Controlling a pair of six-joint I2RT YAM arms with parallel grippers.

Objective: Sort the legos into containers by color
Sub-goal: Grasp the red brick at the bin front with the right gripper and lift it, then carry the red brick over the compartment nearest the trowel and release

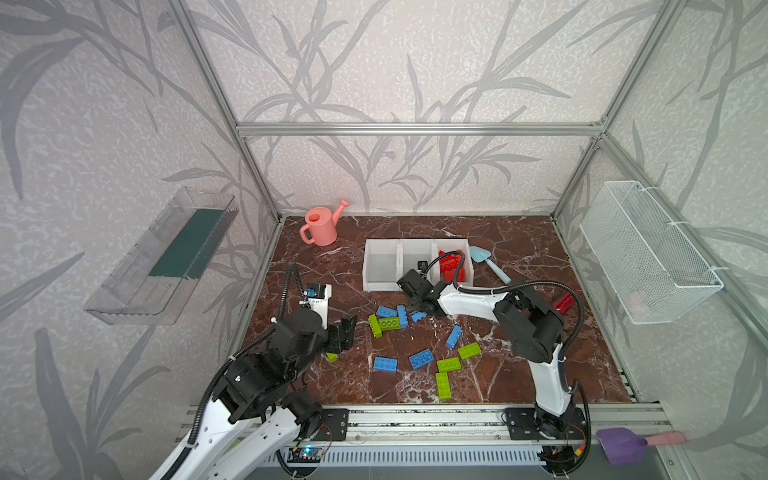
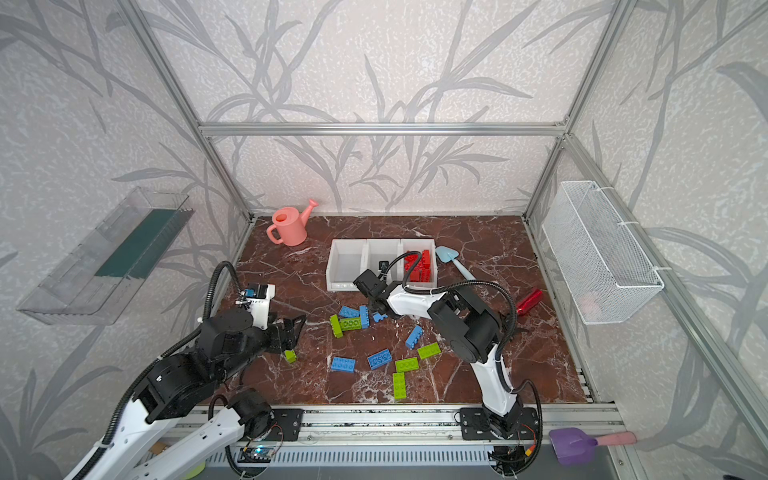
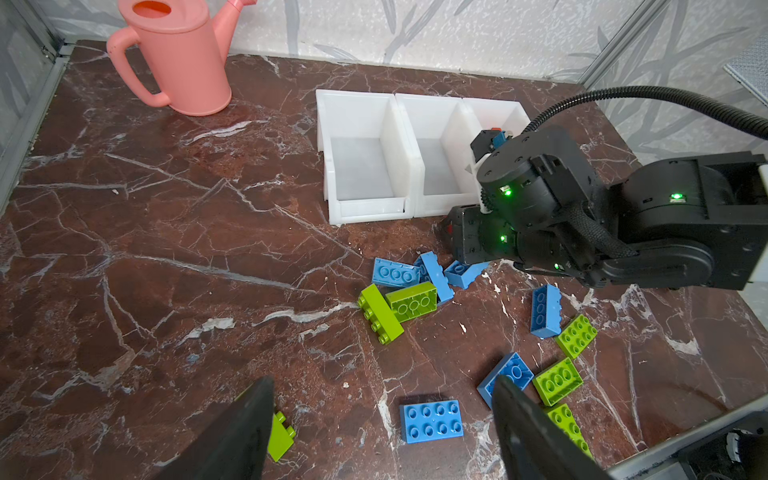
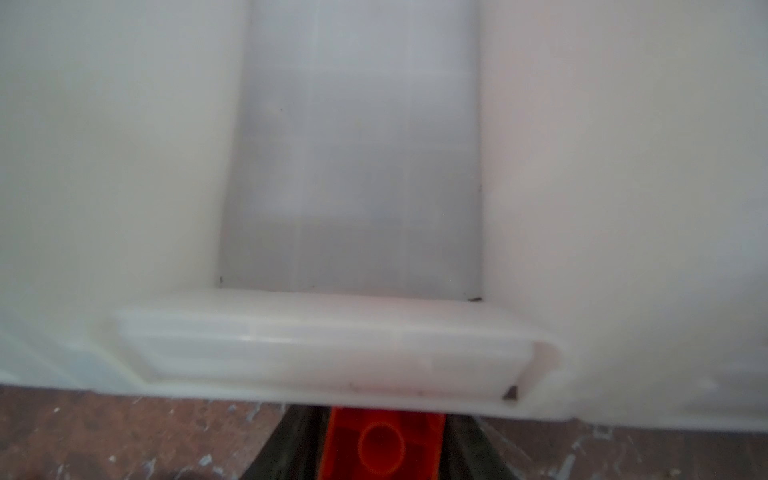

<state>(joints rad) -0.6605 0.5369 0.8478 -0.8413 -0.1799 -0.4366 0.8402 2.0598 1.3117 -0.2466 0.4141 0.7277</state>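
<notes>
We see a red lego (image 4: pixel 380 446) between our right gripper's closing fingers, just before the middle front lip of the containers (image 1: pixel 380 286). At six o'clock from these, blue and green legos (image 1: pixel 385 364) lie loose on the table (image 1: pixel 519 257). At nine o'clock from those bricks, our left gripper (image 3: pixel 382 382) hangs spread.

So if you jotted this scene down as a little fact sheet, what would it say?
left bin: empty
middle bin: empty
right bin: holds red legos
table: blue legos and green legos lie loose
left fingers: open, holding nothing, above the table beside a green lego
right fingers: closing on a red lego, just in front of the middle bin's front lip
</notes>
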